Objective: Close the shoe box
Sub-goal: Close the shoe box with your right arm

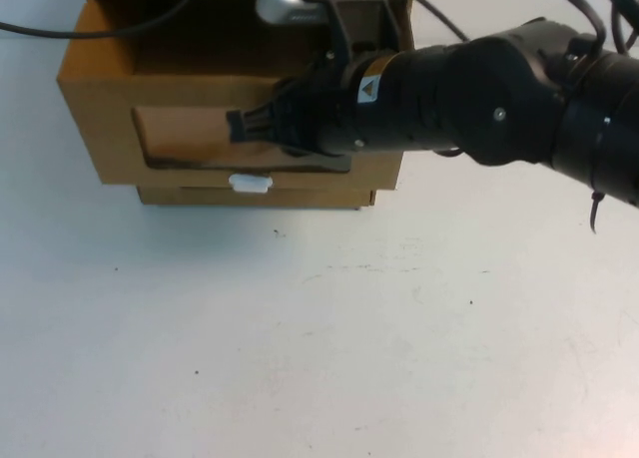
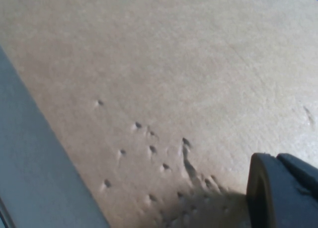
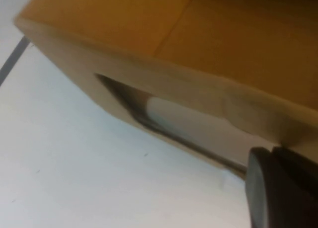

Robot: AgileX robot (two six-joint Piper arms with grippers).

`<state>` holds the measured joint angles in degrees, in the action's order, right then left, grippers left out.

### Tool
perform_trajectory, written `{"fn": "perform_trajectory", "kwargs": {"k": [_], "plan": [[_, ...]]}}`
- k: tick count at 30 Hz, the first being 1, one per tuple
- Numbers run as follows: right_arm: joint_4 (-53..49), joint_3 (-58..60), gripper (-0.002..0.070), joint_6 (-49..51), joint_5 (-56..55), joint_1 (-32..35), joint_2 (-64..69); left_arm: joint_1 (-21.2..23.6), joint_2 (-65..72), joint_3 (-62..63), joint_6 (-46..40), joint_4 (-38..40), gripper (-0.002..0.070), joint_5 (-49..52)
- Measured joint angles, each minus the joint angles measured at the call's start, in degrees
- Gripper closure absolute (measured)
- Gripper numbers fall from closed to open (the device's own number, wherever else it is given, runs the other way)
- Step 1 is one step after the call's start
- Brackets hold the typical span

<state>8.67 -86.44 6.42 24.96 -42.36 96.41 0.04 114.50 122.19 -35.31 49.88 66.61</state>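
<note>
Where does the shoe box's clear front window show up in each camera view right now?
High view: window on the shoe box front, upper left, right gripper over it.
Left wrist view: not in it; only plain cardboard beside the left gripper.
Right wrist view: window mid-frame.
Shared landmark: the window's dark rim.

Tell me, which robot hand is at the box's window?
The right gripper, before the shoe box, at its window. The left gripper is by plain dented cardboard, with no window in its view.

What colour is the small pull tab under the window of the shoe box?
White. The pull tab shows best in the high view, on the brown shoe box, below the right pincer.
</note>
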Motion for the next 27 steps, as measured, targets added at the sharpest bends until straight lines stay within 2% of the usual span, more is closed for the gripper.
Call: {"fn": "perform_trajectory", "kwargs": {"k": [7, 16, 21, 27], "plan": [[0.0, -3.72, 0.0686, 0.0, -0.65, 2.57, 3.67, 0.0, 0.0, 0.04, 0.0, 0.0, 0.068, 0.09], [0.23, -14.98, 0.0687, -1.32, 6.56, 2.57, 10.06, 0.0, 0.0, 0.13, 0.11, 0.0, 0.068, 0.21], [8.35, -17.93, 0.0687, -9.31, 12.58, 2.62, 10.5, 0.0, 0.0, 0.13, 0.11, 0.0, 0.068, 0.44], [11.91, -19.38, 0.0687, -13.55, 11.34, 2.86, 9.92, 0.0, 0.0, 0.13, 0.11, 0.0, 0.068, 0.56]]}}
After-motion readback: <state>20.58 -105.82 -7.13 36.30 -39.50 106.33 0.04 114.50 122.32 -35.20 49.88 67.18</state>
